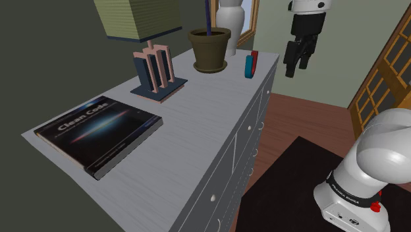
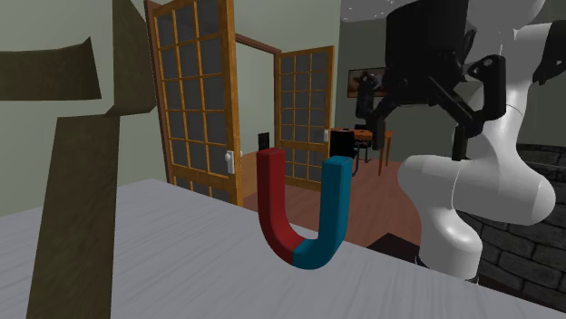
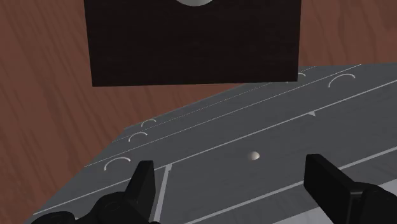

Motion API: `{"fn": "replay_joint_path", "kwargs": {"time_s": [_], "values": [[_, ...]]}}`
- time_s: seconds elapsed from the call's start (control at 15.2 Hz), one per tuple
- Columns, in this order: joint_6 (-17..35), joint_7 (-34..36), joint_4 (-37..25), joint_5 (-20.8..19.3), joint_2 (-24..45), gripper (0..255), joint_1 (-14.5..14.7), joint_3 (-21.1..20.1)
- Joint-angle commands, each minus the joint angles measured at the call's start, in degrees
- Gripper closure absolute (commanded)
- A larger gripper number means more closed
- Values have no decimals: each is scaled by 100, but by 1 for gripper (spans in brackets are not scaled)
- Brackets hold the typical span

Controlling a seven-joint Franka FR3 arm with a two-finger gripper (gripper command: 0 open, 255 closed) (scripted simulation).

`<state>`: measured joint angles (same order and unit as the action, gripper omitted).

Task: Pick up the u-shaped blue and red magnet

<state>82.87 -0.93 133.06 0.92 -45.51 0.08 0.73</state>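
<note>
The U-shaped magnet (image 1: pixel 251 65) stands upright near the far edge of the grey dresser top (image 1: pixel 191 125). Seen close in the second exterior view, the magnet (image 2: pixel 304 213) has one red arm and one blue arm, both pointing up. My black gripper (image 1: pixel 297 68) hangs in the air past the dresser's edge, on the shoulder view's right of the magnet and a little higher. It is open with nothing between its fingers (image 3: pixel 143 184). In the wrist view the gripper (image 3: pixel 235 188) looks down on the dresser's drawer front (image 3: pixel 267 127). It also appears as the gripper (image 2: pixel 422 118), above and behind the magnet.
On the dresser stand a brown plant pot (image 1: pixel 210 47), a white vase (image 1: pixel 230 20) and a lamp (image 1: pixel 155 66). A dark book (image 1: pixel 99 134) lies nearer the camera. The dark stand (image 3: pixel 191 41) rests on a wooden floor (image 3: pixel 44 108). Glass-paned doors (image 2: pixel 195 100) are behind.
</note>
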Motion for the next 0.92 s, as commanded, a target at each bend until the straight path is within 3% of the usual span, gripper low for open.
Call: {"fn": "replay_joint_path", "kwargs": {"time_s": [0.0,0.86], "values": [[0,0,0,0,0,0,0,0],[939,1608,-2152,-32,2424,0,-578,-195]]}}
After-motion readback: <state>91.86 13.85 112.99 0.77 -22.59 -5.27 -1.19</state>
